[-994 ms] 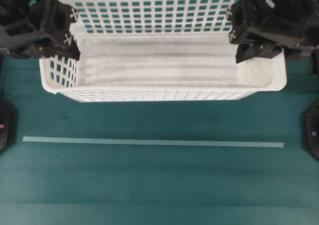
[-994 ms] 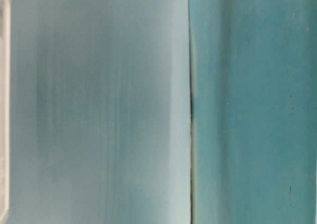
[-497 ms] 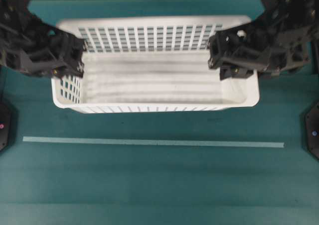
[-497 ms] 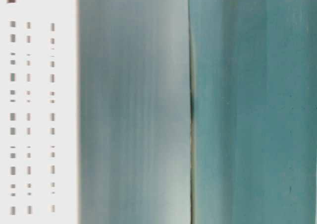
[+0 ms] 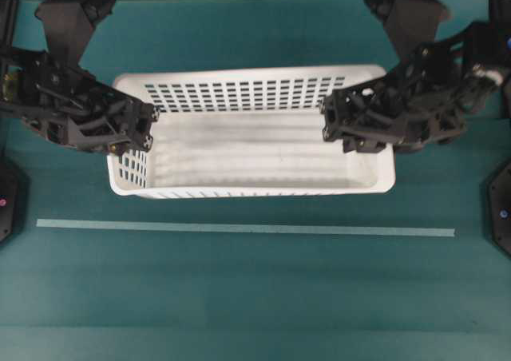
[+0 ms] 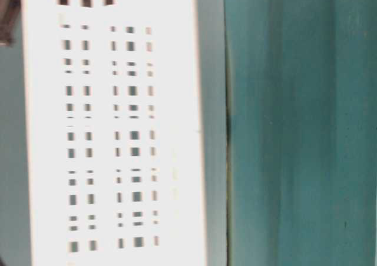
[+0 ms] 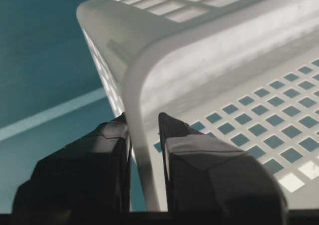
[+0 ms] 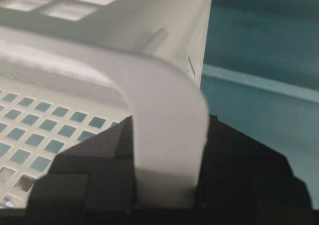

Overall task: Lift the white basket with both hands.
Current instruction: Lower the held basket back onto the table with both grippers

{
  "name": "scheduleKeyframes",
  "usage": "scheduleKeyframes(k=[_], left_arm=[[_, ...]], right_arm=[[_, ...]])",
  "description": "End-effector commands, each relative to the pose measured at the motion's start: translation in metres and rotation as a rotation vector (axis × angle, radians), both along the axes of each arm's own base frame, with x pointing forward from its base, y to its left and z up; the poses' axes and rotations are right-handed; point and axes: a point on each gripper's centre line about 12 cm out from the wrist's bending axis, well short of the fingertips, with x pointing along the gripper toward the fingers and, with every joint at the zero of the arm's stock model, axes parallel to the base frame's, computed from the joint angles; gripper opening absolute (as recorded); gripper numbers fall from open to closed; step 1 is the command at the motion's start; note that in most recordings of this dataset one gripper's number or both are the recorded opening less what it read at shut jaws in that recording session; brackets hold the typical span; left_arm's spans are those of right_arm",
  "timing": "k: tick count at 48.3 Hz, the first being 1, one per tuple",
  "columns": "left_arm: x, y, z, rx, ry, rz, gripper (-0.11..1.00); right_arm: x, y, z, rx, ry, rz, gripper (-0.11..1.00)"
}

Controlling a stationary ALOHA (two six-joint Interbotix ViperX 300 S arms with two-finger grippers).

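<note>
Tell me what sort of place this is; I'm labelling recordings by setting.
Probably a robot lab bench, not a home: two black arms, left claw and right claw, hold a white basket over a teal mat bearing a pale tape line.

No readable text, label, brand, number or sign anywhere: the white basket (image 5: 255,149) carries only plain perforated plastic, the two black arms carry nothing legible, and the teal bench (image 5: 255,297) shows just one blank pale strip (image 5: 246,229).
</note>
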Motion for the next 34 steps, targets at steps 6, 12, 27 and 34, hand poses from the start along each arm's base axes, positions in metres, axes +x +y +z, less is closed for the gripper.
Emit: scheduleKeyframes(k=[6,12,27,34], left_arm=[[-0.006,0.002,-0.02,0.018,0.025,-0.013,0.1],[-0.009,0.002,-0.035,0.016,0.041,-0.014,0.1],[-0.005,0.002,-0.055,0.015,0.033,-0.014,0.1],[0.0,0.003,-0.066,0.009,0.071,-0.015,0.1]], right_arm=[[0.0,0.012,-0.036,-0.004,0.012,0.052,0.2],[-0.003,0.014,-0.05,-0.006,0.016,0.053,0.2],[-0.004,0.014,-0.074,0.002,0.042,0.04,0.2],[0.001,0.018,-0.086,0.018,0.065,0.024,0.2]])
